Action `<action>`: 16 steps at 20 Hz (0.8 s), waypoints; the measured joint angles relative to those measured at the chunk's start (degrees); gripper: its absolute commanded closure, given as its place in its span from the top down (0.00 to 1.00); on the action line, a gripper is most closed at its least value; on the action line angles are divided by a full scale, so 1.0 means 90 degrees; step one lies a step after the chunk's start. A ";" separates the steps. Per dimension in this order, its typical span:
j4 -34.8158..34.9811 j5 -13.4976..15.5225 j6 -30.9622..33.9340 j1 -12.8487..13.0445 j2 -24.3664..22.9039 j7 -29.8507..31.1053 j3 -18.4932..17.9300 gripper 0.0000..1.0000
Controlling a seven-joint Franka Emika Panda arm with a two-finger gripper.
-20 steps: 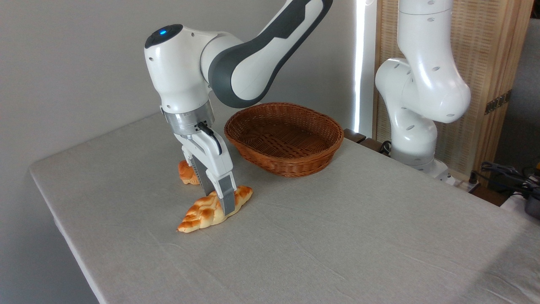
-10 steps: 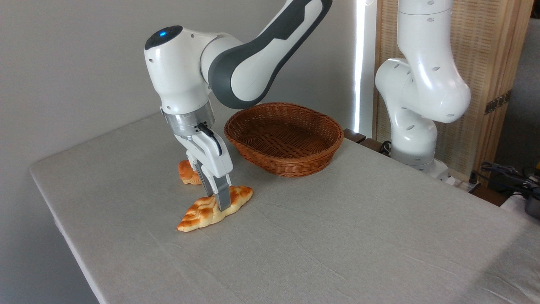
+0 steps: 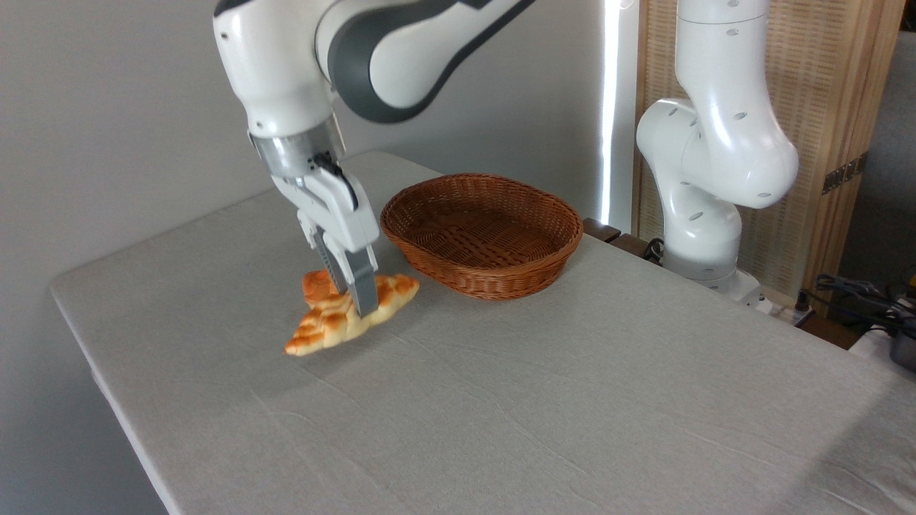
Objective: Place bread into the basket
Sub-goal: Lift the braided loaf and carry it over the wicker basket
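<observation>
Bread point(image 3: 336, 325), the long braided loaf, hangs clamped across its middle in my gripper point(image 3: 356, 302), just clear of the cloth. The loaf tilts, its right end higher and its left tip point(image 3: 295, 349) dipping toward the table. A soft shadow lies on the cloth beneath it (my main cue that it is not resting there). One grey finger point(image 3: 363, 290) crosses the near face of the loaf; the other finger is hidden behind it, so I read the jaws as narrow, closed onto the bread.

The basket point(image 3: 481, 232), oval and reddish-brown, stands to the right of the loaf and slightly farther back, close by but not touching it. I see only bare weave inside.

A small round orange bun point(image 3: 315, 284) shows just behind the loaf's upper edge. Whether the two touch I cannot tell from this angle.

The arm point(image 3: 372, 64) comes down from the upper left of the scene. Its white base column point(image 3: 708, 179) stands at the far right edge of the table point(image 3: 572, 415), which is covered in pale grey cloth.
</observation>
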State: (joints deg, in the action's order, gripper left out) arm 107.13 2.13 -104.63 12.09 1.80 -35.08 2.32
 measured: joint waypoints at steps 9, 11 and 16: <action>0.0546 0.0592 0.1373 0.0041 -0.1880 0.0001 -0.0019 0.21; 0.1127 0.0637 0.1389 0.0121 -0.2473 0.0000 -0.0009 0.21; 0.2406 0.0643 0.1396 0.0428 -0.3453 0.0042 0.0001 0.21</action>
State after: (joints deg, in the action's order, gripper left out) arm 128.78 7.91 -92.07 15.94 -29.28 -34.70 2.33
